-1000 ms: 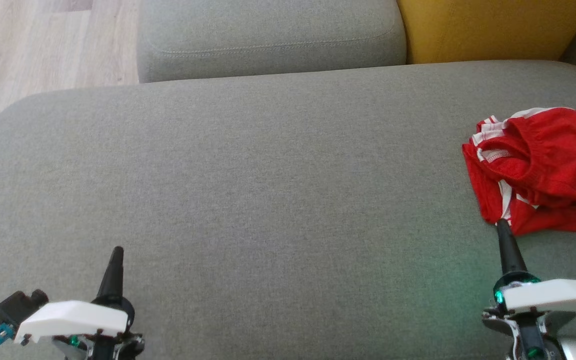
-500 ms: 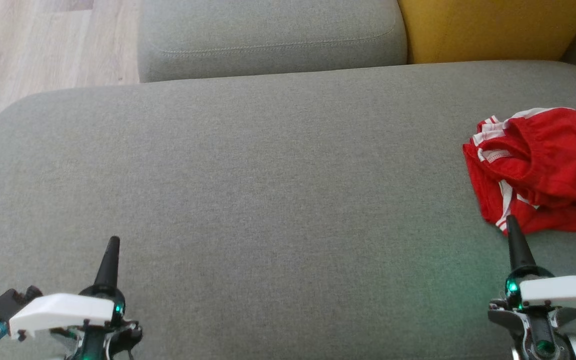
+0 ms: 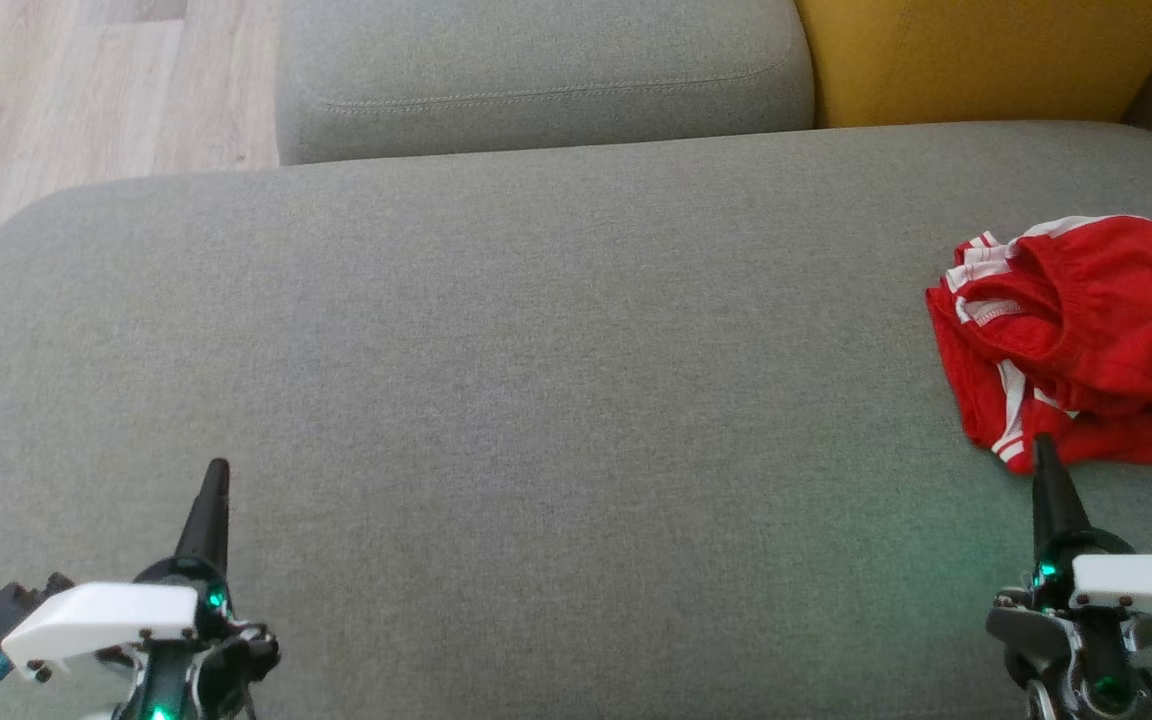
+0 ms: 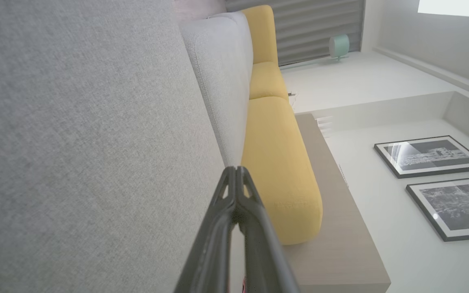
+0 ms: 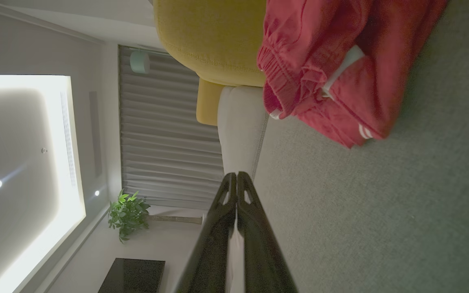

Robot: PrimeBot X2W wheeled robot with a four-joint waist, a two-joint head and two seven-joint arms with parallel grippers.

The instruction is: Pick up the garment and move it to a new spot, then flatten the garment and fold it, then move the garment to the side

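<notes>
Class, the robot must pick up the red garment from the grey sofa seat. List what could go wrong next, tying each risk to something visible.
1. The right gripper is shut with its tip by the garment, at its near corner; advancing so may push the cloth, not grasp it.
2. The garment is bunched in layers; a pinch may catch one layer and lift it twisted.
3. The left gripper sits far across the sofa seat, so help may come late.

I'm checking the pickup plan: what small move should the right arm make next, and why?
Probably open the right gripper and ease it forward onto the near edge of the red garment. Its fingers are shut, their tips close by that edge, and the garment lies crumpled and unheld on the grey sofa seat.
</notes>
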